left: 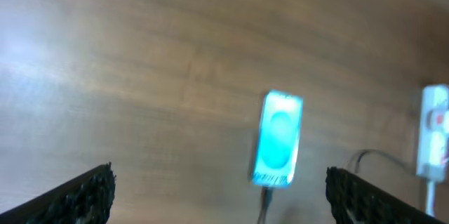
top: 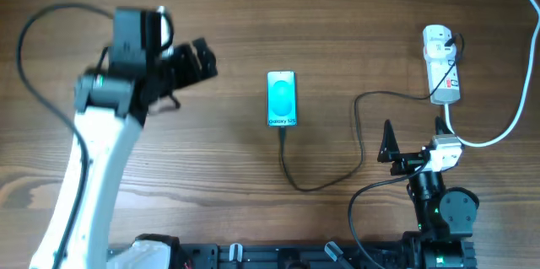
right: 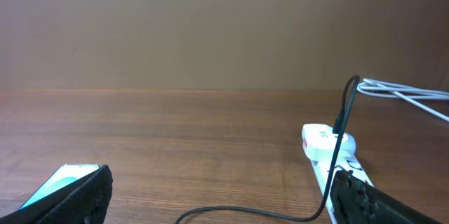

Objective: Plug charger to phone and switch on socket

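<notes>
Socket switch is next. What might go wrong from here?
1. The charger cable loops right beside the right hand; reaching for the socket may snag it and tug the plug from the phone.
2. The white cord passes close by that arm's wrist, so it might drag the socket.
</notes>
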### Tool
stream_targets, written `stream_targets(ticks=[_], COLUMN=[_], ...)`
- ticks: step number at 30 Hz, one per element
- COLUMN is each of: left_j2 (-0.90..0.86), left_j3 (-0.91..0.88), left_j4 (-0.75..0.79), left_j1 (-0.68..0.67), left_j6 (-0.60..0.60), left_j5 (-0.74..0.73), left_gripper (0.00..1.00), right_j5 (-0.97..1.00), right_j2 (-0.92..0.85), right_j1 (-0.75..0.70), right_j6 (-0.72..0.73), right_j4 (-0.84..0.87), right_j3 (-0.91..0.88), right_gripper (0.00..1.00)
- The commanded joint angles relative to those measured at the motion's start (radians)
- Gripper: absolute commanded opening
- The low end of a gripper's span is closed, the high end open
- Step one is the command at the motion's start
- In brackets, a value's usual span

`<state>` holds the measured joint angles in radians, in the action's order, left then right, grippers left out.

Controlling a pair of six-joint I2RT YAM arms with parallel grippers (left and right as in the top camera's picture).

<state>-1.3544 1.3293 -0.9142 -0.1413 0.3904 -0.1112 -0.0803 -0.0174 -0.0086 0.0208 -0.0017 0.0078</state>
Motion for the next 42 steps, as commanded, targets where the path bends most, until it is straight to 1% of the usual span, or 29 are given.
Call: stream_targets(ticks=[1,3,4,6,7,10,13,18,21,23,27,32,36,37,39,42], left_j2=[0.182,0.310,0.377,0.476,0.571,0.742,0.902,1.133,1.226,1.290,1.352,1.352,1.352,1.352,1.352,1.352], left_j3=[-0.188,-0.274,-0.322,-0.405,-0.491,-0.650,-0.775,-0.957,-1.044,-1.122,-1.246,-1.321,-1.324,-1.324,-1.324,-1.324], left_j4=[0.002,-0.004,0.021,0.092,0.169,0.326,0.450,0.541,0.578,0.661,0.855,1.001,0.996,0.966,0.856,0.840], left_j1=[-0.001,0.000,0.000,0.000,0.000,0.000,0.000,0.000,0.021,0.035,0.064,0.089,0.089,0.089,0.089,0.089], left_j6=[-0.019,-0.020,-0.026,-0.082,-0.127,-0.192,-0.328,-0.334,-0.333,-0.331,-0.307,-0.300,-0.270,-0.270,-0.268,-0.266], left_j5=[0.042,0.071,0.087,0.086,0.075,0.052,-0.040,-0.048,-0.049,-0.049,-0.049,-0.046,0.019,0.034,0.034,0.054], left_gripper=[1.00,1.00,1.00,1.00,1.00,1.00,1.00,1.00,1.00,1.00,1.00,1.00,1.00,1.00,1.00,1.00], right_j5=[0.006,0.006,0.006,0.006,0.006,0.006,0.006,0.006,0.006,0.006,0.006,0.006,0.006,0.006,0.006,0.006], right_j2=[0.014,0.014,0.014,0.014,0.014,0.014,0.014,0.014,0.014,0.014,0.014,0.014,0.014,0.014,0.014,0.014], right_j1=[-0.004,-0.004,-0.004,-0.004,-0.004,-0.004,-0.004,-0.004,-0.004,-0.004,-0.004,-0.004,-0.004,-0.004,-0.004,-0.004], right_j6=[-0.011,-0.010,-0.011,-0.011,-0.010,-0.011,-0.011,-0.011,-0.011,-0.011,-0.010,-0.011,-0.011,-0.011,-0.011,-0.011], right_j4=[0.003,0.003,0.003,0.003,0.003,0.003,0.003,0.003,0.003,0.003,0.003,0.003,0.003,0.003,0.003,0.003], right_j3=[-0.002,-0.002,-0.002,-0.002,-0.002,-0.002,-0.002,-0.002,-0.002,-0.002,-0.002,-0.002,-0.002,-0.002,-0.002,-0.002], right_gripper=[1.00,1.00,1.00,1.00,1.00,1.00,1.00,1.00,1.00,1.00,1.00,1.00,1.00,1.00,1.00,1.00])
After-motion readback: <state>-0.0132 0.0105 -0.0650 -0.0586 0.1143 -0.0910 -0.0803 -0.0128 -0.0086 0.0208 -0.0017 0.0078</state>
